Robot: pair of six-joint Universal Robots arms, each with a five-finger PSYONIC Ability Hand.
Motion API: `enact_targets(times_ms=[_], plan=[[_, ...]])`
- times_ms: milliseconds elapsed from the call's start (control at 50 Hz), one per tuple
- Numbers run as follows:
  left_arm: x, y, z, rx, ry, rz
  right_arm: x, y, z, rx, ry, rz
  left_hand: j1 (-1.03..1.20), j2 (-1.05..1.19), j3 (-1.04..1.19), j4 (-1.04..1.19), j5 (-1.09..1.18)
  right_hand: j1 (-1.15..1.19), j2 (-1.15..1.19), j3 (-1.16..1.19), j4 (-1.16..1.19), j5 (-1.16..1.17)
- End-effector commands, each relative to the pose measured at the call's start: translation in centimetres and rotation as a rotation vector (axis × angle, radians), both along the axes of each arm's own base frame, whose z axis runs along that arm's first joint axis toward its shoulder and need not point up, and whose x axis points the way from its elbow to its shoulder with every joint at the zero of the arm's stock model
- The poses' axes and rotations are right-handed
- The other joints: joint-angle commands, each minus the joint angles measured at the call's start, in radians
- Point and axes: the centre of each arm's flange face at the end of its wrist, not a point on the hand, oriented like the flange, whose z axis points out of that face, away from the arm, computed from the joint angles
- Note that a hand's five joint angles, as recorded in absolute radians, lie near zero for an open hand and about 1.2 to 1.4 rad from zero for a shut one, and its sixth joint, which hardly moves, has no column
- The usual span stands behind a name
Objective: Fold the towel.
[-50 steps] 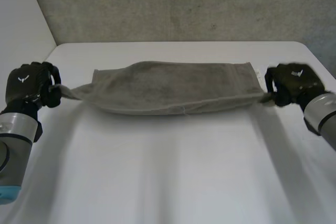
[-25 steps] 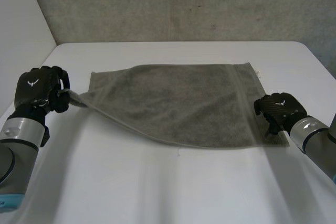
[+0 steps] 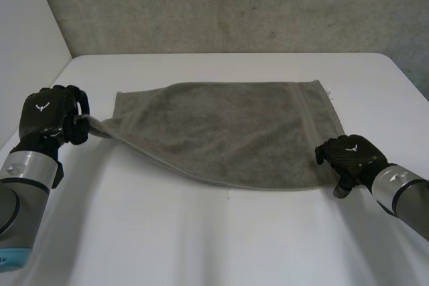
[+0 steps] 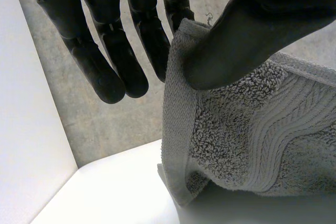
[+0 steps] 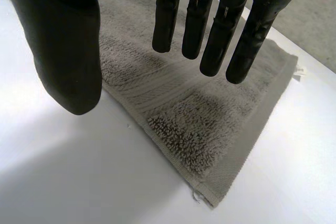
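Note:
A grey towel [image 3: 228, 132] lies spread across the white table [image 3: 201, 232], its left near corner lifted off the surface. My left hand [image 3: 50, 118] holds that corner well above the table. Its own wrist view shows the thumb [image 4: 236, 40] pinching the towel's edge [image 4: 210, 129] against the fingers. My right hand [image 3: 348, 159] hovers over the towel's right near corner. There its fingers [image 5: 210, 35] are straight and spread from the thumb, and the corner [image 5: 199, 129] lies flat on the table beneath the palm, free of the hand.
A grey concrete wall [image 3: 234, 5] rises behind the table's far edge, and a white wall [image 3: 27, 45] stands at the left. Bare tabletop runs along the near side in front of the towel.
My right hand came down and toward me, opened and let go of the right corner. The towel went from stretched between both hands to spread flat. The left hand keeps its grip.

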Motion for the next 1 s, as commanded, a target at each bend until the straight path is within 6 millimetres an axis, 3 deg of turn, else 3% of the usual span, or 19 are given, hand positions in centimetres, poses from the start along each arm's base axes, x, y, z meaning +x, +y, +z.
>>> enact_targets(times_ms=[20,780,1000], plan=[[0.0,0.0,0.0,0.000,0.000,-0.001,-0.8,-1.0,-0.5,-0.020,-0.007,0.003,-0.011,-0.091,-0.150,0.017,-0.239,-0.004,-0.034,-0.015,-0.017,0.013],[0.0,-0.1,-0.4,0.012,-0.002,-0.001,-1.2,-3.9,-3.0,-0.064,0.025,-0.007,-0.011,-0.091,-0.150,0.017,-0.239,0.002,-0.029,-0.009,-0.011,0.019],[0.0,-0.1,-0.4,0.012,-0.002,-0.001,-1.0,-4.7,-2.6,-0.102,0.024,-0.005,-0.011,-0.091,-0.150,0.017,-0.239,0.011,-0.020,-0.001,-0.002,0.028]])
